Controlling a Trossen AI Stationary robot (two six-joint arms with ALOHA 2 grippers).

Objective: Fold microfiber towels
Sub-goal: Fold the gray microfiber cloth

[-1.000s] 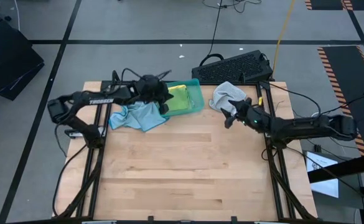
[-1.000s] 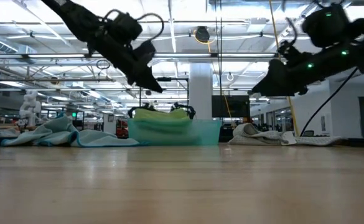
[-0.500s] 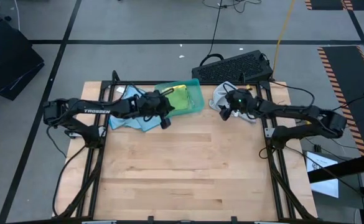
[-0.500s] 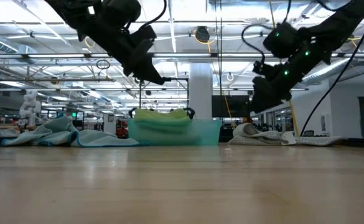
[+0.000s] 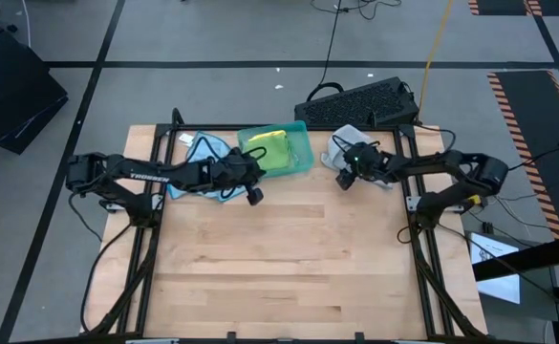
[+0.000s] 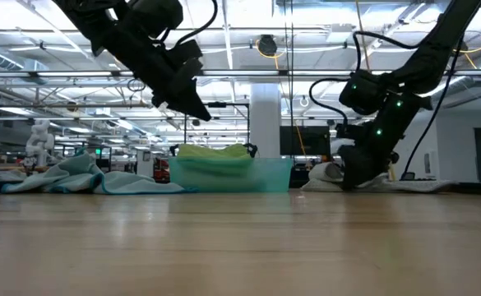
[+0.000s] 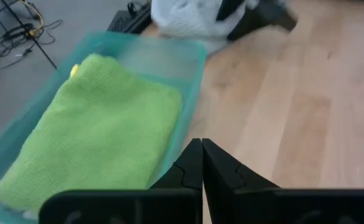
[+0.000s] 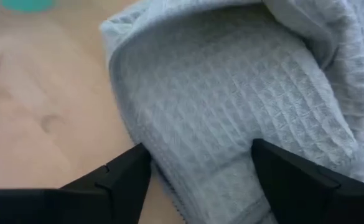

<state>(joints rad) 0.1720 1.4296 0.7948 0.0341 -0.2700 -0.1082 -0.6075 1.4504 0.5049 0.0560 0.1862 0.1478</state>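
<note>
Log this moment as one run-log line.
right gripper: open, astride grey towel edge | left gripper: shut, empty, by tray | green towel: in tray

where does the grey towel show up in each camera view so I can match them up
High view: grey towel at the table's far edge, right of the teal tray, under the right gripper.
Low view: low pale heap right of the tray.
Left wrist view: top edge, beyond the tray.
Right wrist view: fills the frame between the open fingers.
Shared landmark: the teal tray.
</note>
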